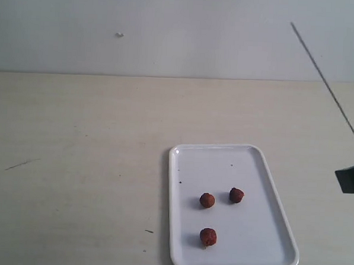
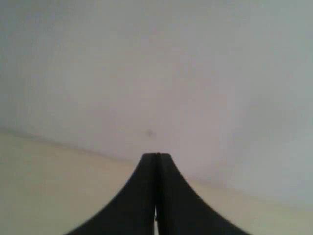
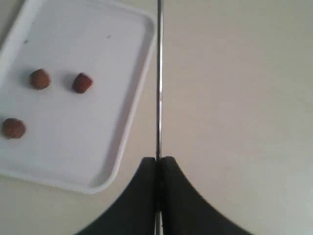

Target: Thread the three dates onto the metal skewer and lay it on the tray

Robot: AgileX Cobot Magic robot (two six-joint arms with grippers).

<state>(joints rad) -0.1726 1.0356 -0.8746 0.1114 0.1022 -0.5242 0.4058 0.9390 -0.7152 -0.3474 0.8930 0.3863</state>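
Clamping the skewer (image 3: 159, 73) near one end, our right gripper (image 3: 157, 159) holds it slanting up into the air, off to the side of the tray (image 1: 281, 191) and not touching it. Our left gripper (image 2: 156, 155) is pressed shut on nothing, facing the wall (image 2: 146, 58). The three dates (image 1: 207, 200) lie loose and apart on the tray, none threaded. We judge two risks: the thin rod may pivot in so narrow a grip, and an unheld date may roll away instead of being pierced.

Pale beige tabletop (image 1: 74, 163), plain, perhaps off-white wall (image 1: 170, 31)
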